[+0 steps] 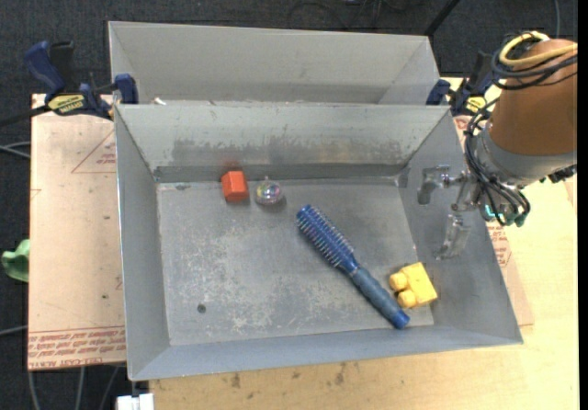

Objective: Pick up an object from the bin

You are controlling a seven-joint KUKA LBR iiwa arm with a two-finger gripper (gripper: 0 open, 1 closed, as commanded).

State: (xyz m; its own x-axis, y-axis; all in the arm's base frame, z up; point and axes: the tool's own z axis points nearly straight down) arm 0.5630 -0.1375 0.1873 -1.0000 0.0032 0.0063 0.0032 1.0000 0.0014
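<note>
Nearest: blue hairbrush (347, 263) lying aslant, yellow toy block (414, 287) just beside its handle (right side); gripper (446, 215) above right wall, grip unreadable.

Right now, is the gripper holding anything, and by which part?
Nothing; the two-finger gripper hangs open by the grey metal bin's right wall, near the yellow block.

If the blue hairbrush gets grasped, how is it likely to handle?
The blue hairbrush looks like rigid plastic, so it is probably stiff and light. It is long and lies diagonally; gripped near one end, it would likely tilt. Its handle lies beside the yellow toy block, which may get nudged.
</note>
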